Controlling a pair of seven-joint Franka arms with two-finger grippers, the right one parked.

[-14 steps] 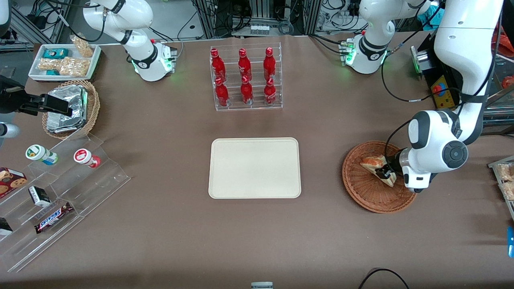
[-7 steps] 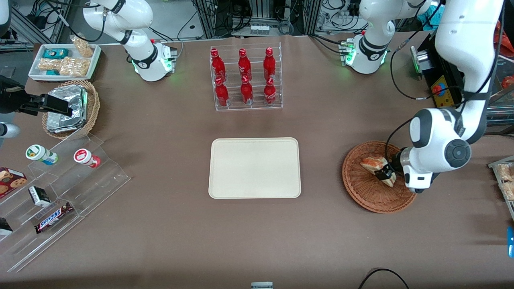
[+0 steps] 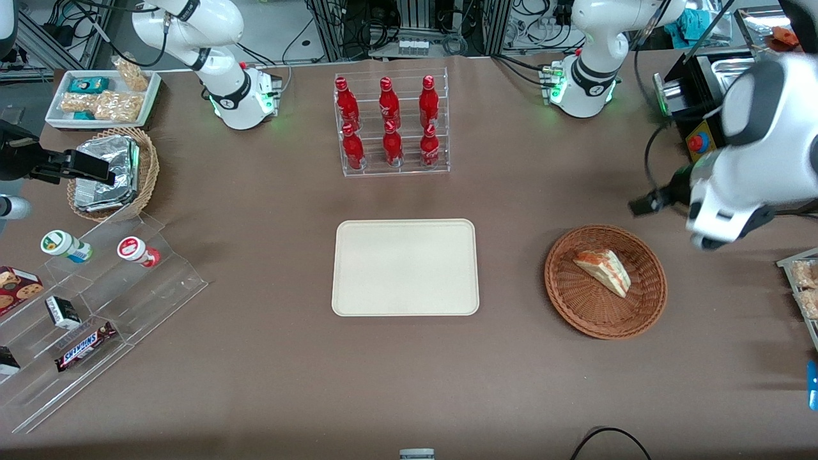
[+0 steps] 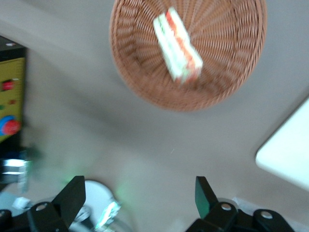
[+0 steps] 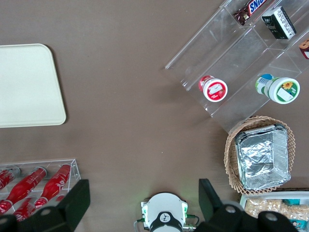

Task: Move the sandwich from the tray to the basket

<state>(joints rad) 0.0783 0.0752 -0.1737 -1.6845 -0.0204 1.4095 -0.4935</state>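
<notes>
My gripper (image 3: 645, 206) hangs apart from the round wicker basket (image 3: 591, 318), farther from the front camera than it. In the left wrist view the gripper (image 4: 140, 193) stands open, with nothing between its fingers. The sandwich (image 3: 603, 271), a wedge with white bread and a reddish filling, lies in the basket; the left wrist view also shows the sandwich (image 4: 177, 46) inside the basket (image 4: 227, 72). A flat cream tray (image 3: 405, 268) lies beside the basket, toward the parked arm's end, and nothing lies on it.
A clear rack (image 3: 394, 171) of red bottles stands farther from the front camera than the tray. Toward the parked arm's end are a clear stepped shelf (image 3: 147, 319) with small goods and a basket holding foil packs (image 3: 108, 172). A yellow control box (image 3: 698, 142) stands near the working arm.
The gripper was over the sandwich in the basket; it has moved out, away from the front camera and toward the working arm's end. The sandwich stayed in the basket.
</notes>
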